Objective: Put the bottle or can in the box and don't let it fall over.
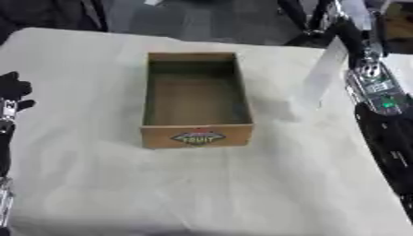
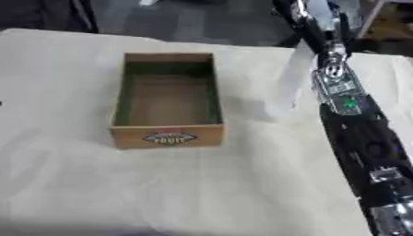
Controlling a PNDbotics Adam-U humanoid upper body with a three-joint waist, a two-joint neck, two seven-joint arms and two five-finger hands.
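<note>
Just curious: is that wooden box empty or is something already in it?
Empty. The box shows only its bare floor and inner walls; no bottle or can stands inside.

Both eye views look steeply down from the head, fairly near, sharing the tabletop and the box.

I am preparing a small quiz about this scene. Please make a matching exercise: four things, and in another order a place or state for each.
Things:
1. box
2. bottle
3. left hand
4. label

Places or states:
a. at the view's left edge
b. on the box's near wall
c. right of the box, tilted
d. centre of the view, nothing inside

Pairs: 1-d, 2-c, 3-a, 4-b
</note>
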